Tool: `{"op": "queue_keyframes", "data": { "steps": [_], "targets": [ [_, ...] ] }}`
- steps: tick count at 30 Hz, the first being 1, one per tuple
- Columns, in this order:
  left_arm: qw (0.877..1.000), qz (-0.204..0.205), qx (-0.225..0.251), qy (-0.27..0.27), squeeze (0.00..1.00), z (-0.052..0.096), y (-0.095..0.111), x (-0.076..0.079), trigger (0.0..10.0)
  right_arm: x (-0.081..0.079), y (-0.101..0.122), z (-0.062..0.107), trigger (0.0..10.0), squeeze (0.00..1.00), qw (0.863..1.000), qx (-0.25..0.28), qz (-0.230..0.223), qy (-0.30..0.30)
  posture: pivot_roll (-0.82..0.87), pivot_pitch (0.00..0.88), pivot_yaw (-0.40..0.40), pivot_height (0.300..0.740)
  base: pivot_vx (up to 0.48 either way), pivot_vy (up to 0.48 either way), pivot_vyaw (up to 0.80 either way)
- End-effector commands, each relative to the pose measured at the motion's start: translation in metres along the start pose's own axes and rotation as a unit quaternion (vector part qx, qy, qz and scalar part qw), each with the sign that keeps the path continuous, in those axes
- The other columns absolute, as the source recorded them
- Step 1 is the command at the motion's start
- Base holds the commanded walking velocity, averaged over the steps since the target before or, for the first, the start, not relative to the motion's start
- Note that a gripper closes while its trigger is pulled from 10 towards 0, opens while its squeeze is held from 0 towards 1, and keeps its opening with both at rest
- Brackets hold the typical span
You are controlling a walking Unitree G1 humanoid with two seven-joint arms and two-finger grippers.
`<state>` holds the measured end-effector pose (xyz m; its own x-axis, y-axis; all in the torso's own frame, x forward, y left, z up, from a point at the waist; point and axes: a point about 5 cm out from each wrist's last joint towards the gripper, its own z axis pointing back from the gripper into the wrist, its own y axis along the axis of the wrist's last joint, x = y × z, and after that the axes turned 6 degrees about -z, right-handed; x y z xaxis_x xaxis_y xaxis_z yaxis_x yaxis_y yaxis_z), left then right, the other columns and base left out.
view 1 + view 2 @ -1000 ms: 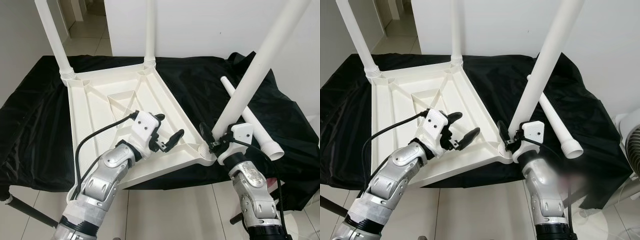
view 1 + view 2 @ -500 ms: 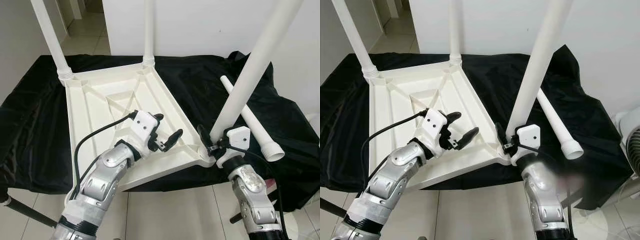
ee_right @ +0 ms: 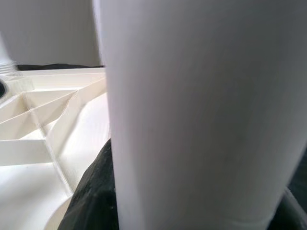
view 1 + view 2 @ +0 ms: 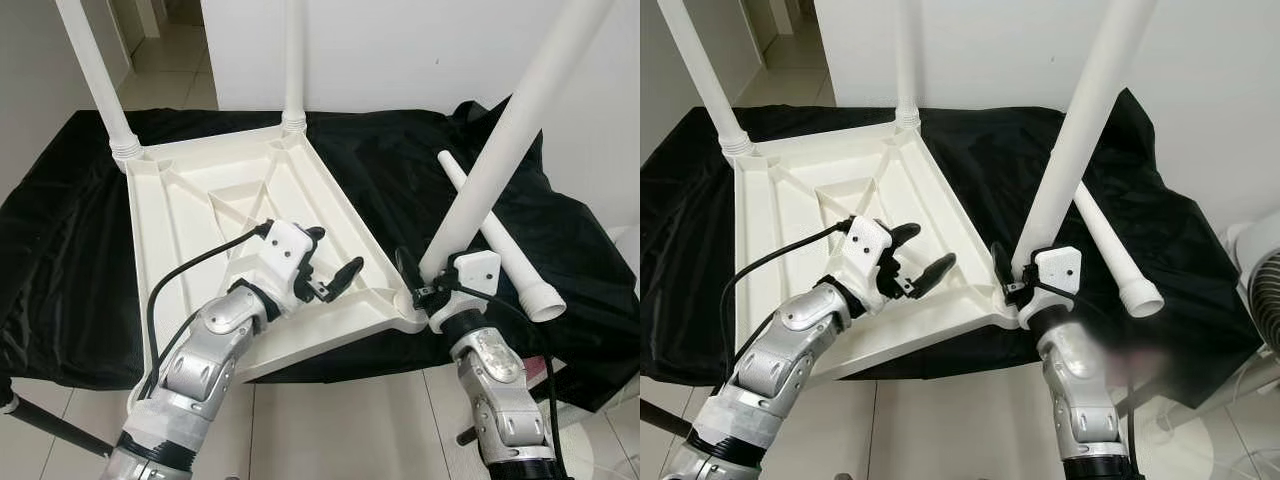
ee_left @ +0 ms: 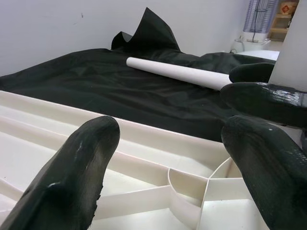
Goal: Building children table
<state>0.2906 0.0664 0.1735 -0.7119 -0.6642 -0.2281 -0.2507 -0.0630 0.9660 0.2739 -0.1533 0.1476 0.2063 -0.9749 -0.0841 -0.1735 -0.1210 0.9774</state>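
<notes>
A white plastic tabletop lies upside down on the black cloth, with two legs standing in its far corners. A third white leg rises tilted from the near right corner socket, and my right gripper is shut on its lower end; the leg looms close in the right wrist view. My left gripper hovers open just above the tabletop's ribs near that corner, with nothing between its fingers. A loose fourth leg lies on the cloth to the right.
The black cloth covers a work table whose front edge runs just below the tabletop. Tiled floor lies in front. A white wall stands behind, and a fan is at the far right.
The third leg's foot has stayed where it was with my right gripper. My left gripper stays open in the same place.
</notes>
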Motion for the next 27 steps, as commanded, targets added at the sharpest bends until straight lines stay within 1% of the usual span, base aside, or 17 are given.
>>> {"op": "queue_keyframes", "data": {
  "steps": [1, 2, 7, 8, 11, 13, 15, 20, 23, 24, 25, 26, 27],
  "targets": [
    [1.0, -0.007, 0.003, -0.002, 0.0, -0.001, 0.004, -0.002, 10.0, -0.002, -0.023, 0.006, 10.0, 0.0, 0.997, -0.05, -0.012, -0.057, -0.03, 0.073, -0.003, 0.74, 0.0, 0.0, 0.0],
    [1.0, -0.007, 0.003, -0.002, 0.0, -0.001, 0.004, -0.002, 10.0, -0.002, -0.023, 0.006, 10.0, 0.0, 0.997, -0.05, -0.012, -0.057, -0.03, 0.073, -0.003, 0.74, 0.0, 0.0, 0.0],
    [1.0, -0.006, 0.004, 0.004, 0.0, -0.001, 0.005, -0.003, 10.0, -0.012, -0.022, 0.003, 10.0, 0.0, 0.988, -0.04, -0.015, -0.15, -0.02, 0.078, -0.014, 0.74, 0.0, 0.0, 0.0],
    [1.0, -0.006, 0.004, 0.004, 0.0, -0.001, 0.005, -0.003, 10.0, -0.012, -0.022, 0.003, 10.0, 0.0, 0.988, -0.04, -0.015, -0.15, -0.02, 0.078, -0.014, 0.74, 0.0, 0.0, 0.0],
    [1.0, -0.006, 0.005, 0.006, 0.0, -0.001, 0.005, -0.003, 10.0, -0.016, -0.022, 0.002, 10.0, 0.0, 0.984, -0.035, -0.016, -0.176, -0.02, 0.078, -0.019, 0.74, 0.0, 0.0, 0.0],
    [1.0, -0.006, 0.005, 0.011, 0.0, -0.001, 0.005, -0.005, 10.0, -0.023, -0.022, 0.0, 10.0, 0.0, 0.984, -0.035, -0.025, -0.173, -0.01, 0.082, -0.019, 0.74, 0.0, 0.0, 0.0],
    [1.0, -0.005, 0.005, 0.013, 0.0, 0.0, 0.005, -0.005, 10.0, -0.024, -0.022, 0.0, 10.0, 0.0, 0.984, -0.034, -0.026, -0.173, -0.01, 0.083, -0.018, 0.74, 0.0, 0.0, 0.0],
    [1.0, -0.007, 0.004, 0.014, 0.0, 0.0, 0.005, -0.006, 10.0, -0.024, -0.02, -0.001, 10.0, 0.0, 0.983, -0.03, -0.028, -0.179, -0.01, 0.086, -0.021, 0.74, 0.0, 0.0, 0.0],
    [1.0, -0.006, 0.003, 0.017, 0.0, 0.0, 0.006, -0.007, 10.0, -0.024, -0.016, -0.003, 10.0, 0.0, 0.984, -0.015, -0.029, -0.176, -0.01, 0.087, -0.017, 0.74, 0.0, 0.0, 0.0],
    [1.0, -0.006, 0.004, 0.017, 0.0, 0.0, 0.006, -0.007, 10.0, -0.024, -0.015, -0.003, 10.0, 0.46, 0.984, -0.01, -0.034, -0.172, -0.01, 0.087, -0.017, 0.74, 0.0, 0.0, 0.0],
    [1.0, -0.005, 0.004, 0.018, 0.0, 0.0, 0.006, -0.008, 10.0, -0.024, -0.013, -0.004, 10.0, 0.46, 0.985, -0.005, -0.037, -0.168, -0.01, 0.087, -0.017, 0.74, 0.0, 0.0, 0.0],
    [1.0, -0.006, 0.004, 0.018, 0.0, 0.0, 0.006, -0.007, 10.0, -0.021, -0.01, -0.004, 10.0, 1.0, 0.985, 0.007, -0.042, -0.169, -0.01, 0.087, -0.016, 0.74, 0.0, 0.0, 0.0],
    [1.0, -0.006, 0.004, 0.018, 0.0, 0.0, 0.006, -0.007, 10.0, -0.021, -0.01, -0.004, 10.0, 1.0, 0.985, 0.007, -0.042, -0.169, -0.01, 0.087, -0.016, 0.74, 0.0, 0.0, 0.0]
  ]
}}
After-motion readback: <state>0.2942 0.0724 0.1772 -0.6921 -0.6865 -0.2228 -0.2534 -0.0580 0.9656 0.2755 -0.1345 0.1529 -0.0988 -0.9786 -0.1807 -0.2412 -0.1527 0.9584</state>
